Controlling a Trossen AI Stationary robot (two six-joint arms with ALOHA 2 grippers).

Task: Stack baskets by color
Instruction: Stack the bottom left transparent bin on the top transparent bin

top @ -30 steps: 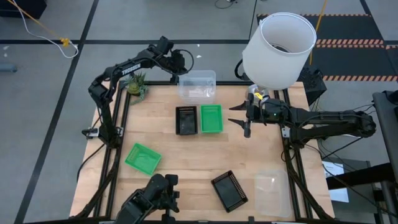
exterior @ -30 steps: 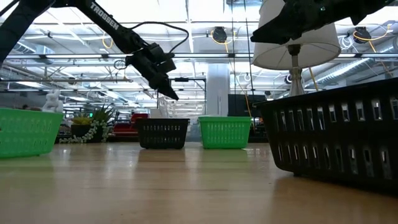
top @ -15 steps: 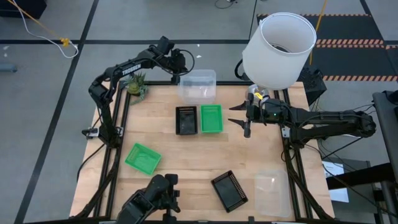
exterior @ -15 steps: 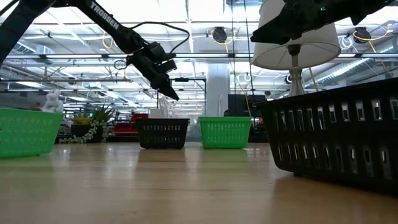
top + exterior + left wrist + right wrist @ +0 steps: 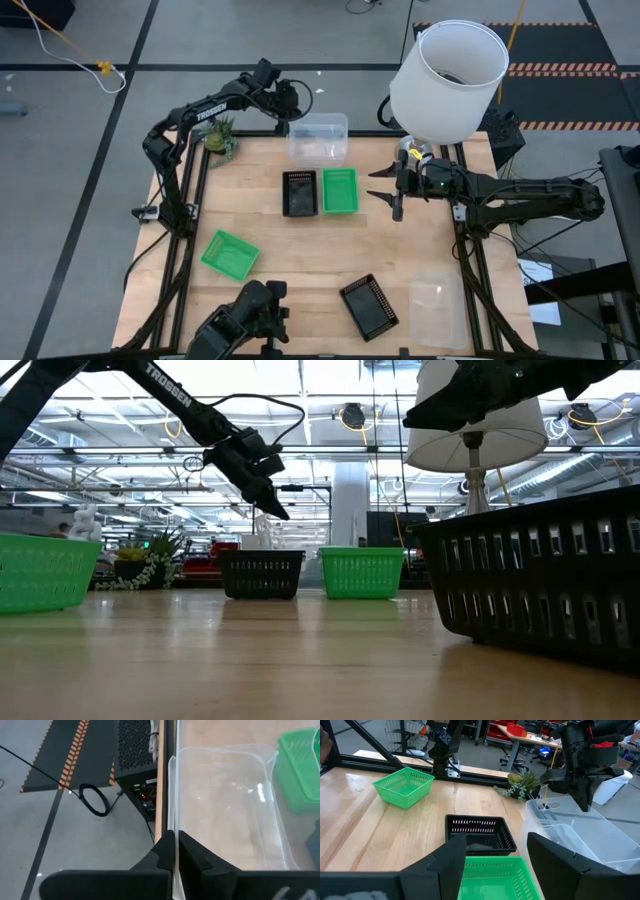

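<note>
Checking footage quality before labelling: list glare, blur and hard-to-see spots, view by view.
High view: even light, clear basket near the front right corner barely shows against the wood. Low view: bright ceiling lights behind, near black basket large and soft. Left wrist view: left gripper shut on clear basket rim, glints on plastic.

left gripper [image 5: 289, 127] at clear basket [image 5: 318, 138] rim | right gripper [image 5: 384, 186] beside green basket [image 5: 340, 190]

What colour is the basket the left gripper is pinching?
Clear, see-through basket; left wrist view shows it best.

Foreground black basket [image 5: 540, 585] cropped right.
</note>
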